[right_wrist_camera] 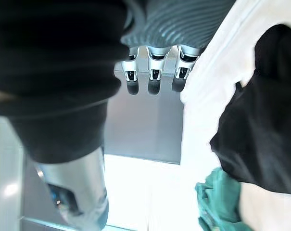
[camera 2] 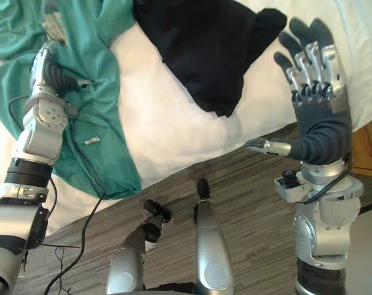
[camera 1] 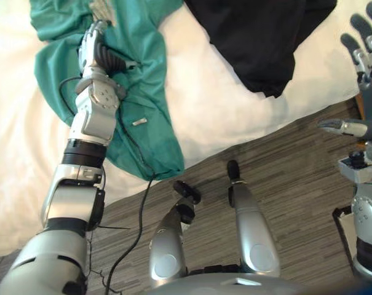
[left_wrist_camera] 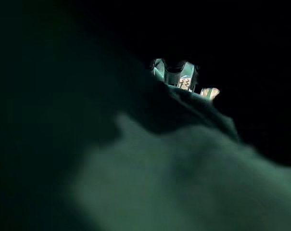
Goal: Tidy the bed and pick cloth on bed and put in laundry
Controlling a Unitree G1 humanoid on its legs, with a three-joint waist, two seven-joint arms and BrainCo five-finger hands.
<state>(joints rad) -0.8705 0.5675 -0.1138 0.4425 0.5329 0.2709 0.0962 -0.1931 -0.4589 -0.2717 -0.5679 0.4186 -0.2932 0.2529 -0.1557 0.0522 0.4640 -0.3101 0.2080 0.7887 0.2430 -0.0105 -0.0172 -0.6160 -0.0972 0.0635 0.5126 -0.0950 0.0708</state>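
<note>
Green cloth (left_wrist_camera: 174,178) lay closest, pressed up against my left wrist camera and darkening most of that view. By my reckoning I was at the first pick: getting hold of this cloth, with the carry to the laundry not yet begun.

Seen from the head, it sprawled across the upper left of the frame, one end hanging over the edge of the bed (camera 1: 235,104) toward the floor (camera 1: 284,178). My left arm reached up from the lower left, stretched nearly straight. The left robot hand (camera 1: 94,46) lay back-up on the cloth near its upper part. Its fingers ran in among the folds, and I could not tell whether they were curled on the fabric or only resting flat.

Black cloth (camera 2: 198,43) lay at the top centre on the white sheet, well apart from that hand and touched by neither.

My right robot hand (camera 2: 318,117) stood raised at the right of the frame by the bed's edge, fingers straight and spread, thumb out to the side, holding nothing.

The next move, as I judged it, called for a sure bunch of fabric in the left fingers. After that came a lift high enough for the hanging end to clear the bed. From a shallow pinch, loose cloth would likely slip or drag.
</note>
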